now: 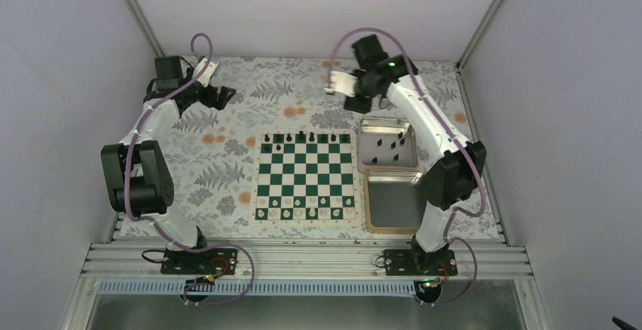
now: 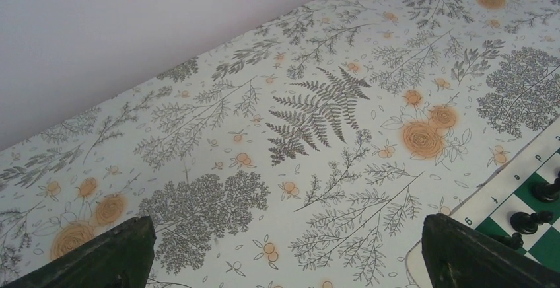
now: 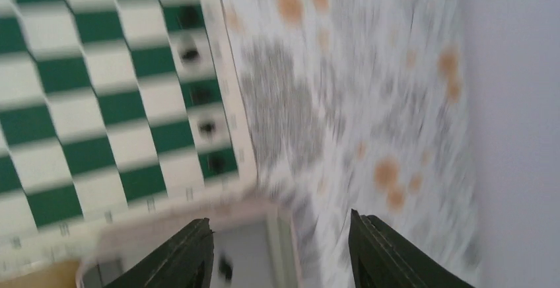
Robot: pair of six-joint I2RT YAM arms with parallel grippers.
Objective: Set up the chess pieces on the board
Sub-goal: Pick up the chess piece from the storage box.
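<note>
The green and white board lies mid-table. Tiny black chess pieces stand along its far rows, and several more lie in the far silver tin to its right. My right gripper hovers above the table just beyond the board's far right corner. The blurred right wrist view shows that gripper open and empty over the tin's corner, with one black piece below. My left gripper is far left of the board; it is wide open over the floral cloth.
Small white pieces line the board's near row. A second silver tin sits nearer, right of the board, with nothing in it. The board's corner with black pieces shows in the left wrist view. White walls close the back and sides.
</note>
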